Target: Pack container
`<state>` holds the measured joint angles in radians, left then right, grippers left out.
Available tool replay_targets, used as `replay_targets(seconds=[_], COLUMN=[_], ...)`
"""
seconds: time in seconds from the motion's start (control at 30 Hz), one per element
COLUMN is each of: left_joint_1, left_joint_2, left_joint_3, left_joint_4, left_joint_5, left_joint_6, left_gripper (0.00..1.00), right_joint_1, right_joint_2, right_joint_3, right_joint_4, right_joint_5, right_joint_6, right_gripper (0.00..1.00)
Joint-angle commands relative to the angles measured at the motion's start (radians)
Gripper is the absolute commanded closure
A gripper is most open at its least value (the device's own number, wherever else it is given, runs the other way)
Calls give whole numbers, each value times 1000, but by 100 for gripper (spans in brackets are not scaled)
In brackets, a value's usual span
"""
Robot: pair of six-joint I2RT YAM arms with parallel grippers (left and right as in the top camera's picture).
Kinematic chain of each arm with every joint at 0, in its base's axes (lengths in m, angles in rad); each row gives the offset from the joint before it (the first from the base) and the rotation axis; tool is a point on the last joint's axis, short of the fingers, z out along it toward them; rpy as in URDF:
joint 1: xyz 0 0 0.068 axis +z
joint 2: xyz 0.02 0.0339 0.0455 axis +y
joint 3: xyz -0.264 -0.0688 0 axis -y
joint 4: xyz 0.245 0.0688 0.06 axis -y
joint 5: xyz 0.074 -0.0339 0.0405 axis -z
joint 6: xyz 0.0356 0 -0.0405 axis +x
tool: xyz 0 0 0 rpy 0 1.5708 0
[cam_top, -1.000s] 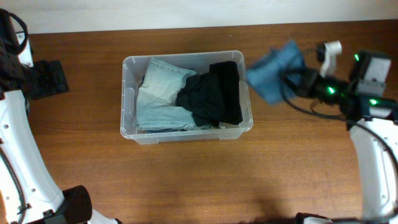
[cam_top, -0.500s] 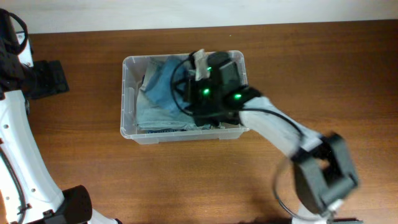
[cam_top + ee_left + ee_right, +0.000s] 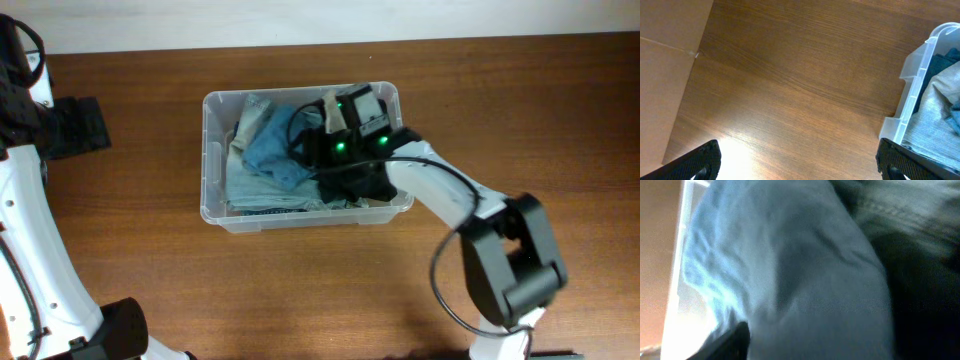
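Cloth buries right pincer tips inside container.

Overhead straight down; left wrist over table (container corner shared); right wrist close-up

The surface is showing as brown wood with a soft sheen. The container is looking like clear, glossy plastic. The blue cloth inside is lying soft and matt, possibly cotton; the black garment is reading matt too.
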<state>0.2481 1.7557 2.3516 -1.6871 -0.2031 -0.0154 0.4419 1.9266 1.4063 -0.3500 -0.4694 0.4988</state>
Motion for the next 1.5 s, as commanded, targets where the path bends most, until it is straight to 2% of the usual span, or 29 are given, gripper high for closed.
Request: replay_targets(seconds=[0.0,0.07,0.1,0.13,0.17,0.2,0.27,0.37,0.47,0.57,0.63,0.73,0.83,0.87,0.93,0.97,1.0,1.07,1.23,1.47], left_joint_1=[3,3,3,3,3,3,3,3,3,3,3,3,3,3,3,3,3,3,3,3], left_joint_2=[-14,-14,-14,-14,-14,-14,-14,-14,-14,-14,-14,-14,-14,-14,-14,-14,-14,-14,-14,-14], left_joint_3=[5,5,5,5,5,5,5,5,5,5,5,5,5,5,5,5,5,5,5,5], left_joint_4=[0,0,0,0,0,0,0,0,0,0,0,0,0,0,0,0,0,0,0,0], left_joint_5=[-11,-11,-11,-11,-11,-11,-11,-11,-11,-11,-11,-11,-11,-11,-11,-11,-11,-11,-11,-11], left_joint_6=[11,11,11,11,11,11,11,11,11,11,11,11,11,11,11,11,11,11,11,11], left_gripper=[1,1,1,1,1,1,1,1,1,1,1,1,1,1,1,1,1,1,1,1], right_joint_1=[-14,-3,3,21,29,53,96,142,183,186,179,178,180,179,178,178,178,169,129,-29], right_joint_2=[-152,-207,-225,-231,-230,-213,-158,-61,122,230,242,196,110,55,3,-20,-40,-120,-278,-497], right_joint_3=[101,145,158,171,170,168,168,168,168,168,169,213,330,415,479,501,513,535,535,535], right_joint_4=[-115,-142,-141,-134,-129,-118,-102,-87,-82,-93,-100,-125,-232,-304,-353,-373,-385,-456,-537,-660], right_joint_5=[257,298,298,294,294,298,298,298,299,305,302,289,289,290,291,290,293,437,640,646], right_joint_6=[-89,-129,-132,-132,-132,-133,-133,-132,-132,-124,-125,-153,-277,-320,-323,-327,-329,-398,-398,-416], right_gripper=[35,36,43,62,68,79,84,85,91,91,91,83,53,32,25,17,2,1,2,1])
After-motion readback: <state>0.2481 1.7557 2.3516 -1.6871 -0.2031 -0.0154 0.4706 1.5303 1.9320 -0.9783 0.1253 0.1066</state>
